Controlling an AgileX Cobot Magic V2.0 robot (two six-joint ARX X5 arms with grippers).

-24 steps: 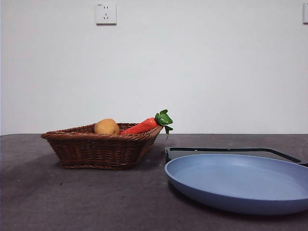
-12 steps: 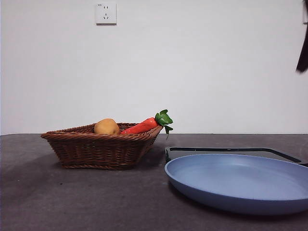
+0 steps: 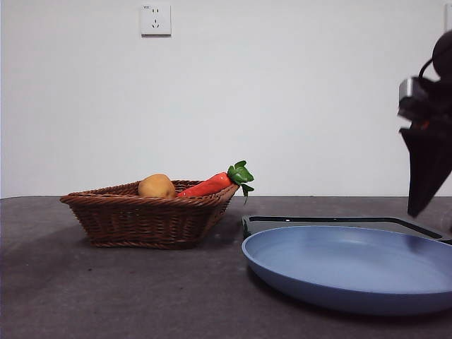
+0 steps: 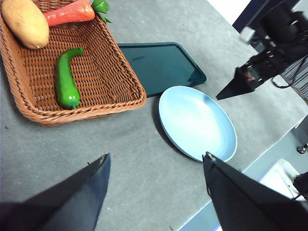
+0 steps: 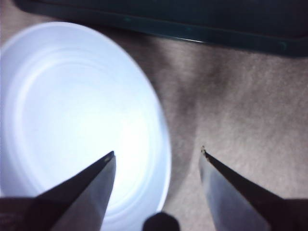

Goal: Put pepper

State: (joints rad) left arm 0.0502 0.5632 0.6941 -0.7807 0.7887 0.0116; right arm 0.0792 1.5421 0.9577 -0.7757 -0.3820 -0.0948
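Note:
The pepper (image 4: 65, 79), glossy dark green and tapering, lies inside the wicker basket (image 4: 96, 108) in the left wrist view. The basket wall (image 3: 141, 219) hides it in the front view. My left gripper (image 4: 156, 156) is open and empty, held high above the table on the near side of the basket and the blue plate (image 4: 197, 122). My right gripper (image 5: 158, 150) is open too, hanging over the plate's rim (image 5: 161, 144) with nothing between its jaws. It shows as a dark wedge (image 3: 426, 162) at the front view's right edge.
An orange-red carrot (image 3: 208, 186) and a potato (image 3: 156, 186) share the basket with the pepper. A dark green tray (image 4: 159, 67) lies flat between basket and plate, behind the plate (image 3: 353, 265). The table edge runs close beyond the plate.
The right arm has come down into the front view at the right edge, from nothing to a black tip to the whole gripper above the plate. Basket, vegetables and plate have not moved.

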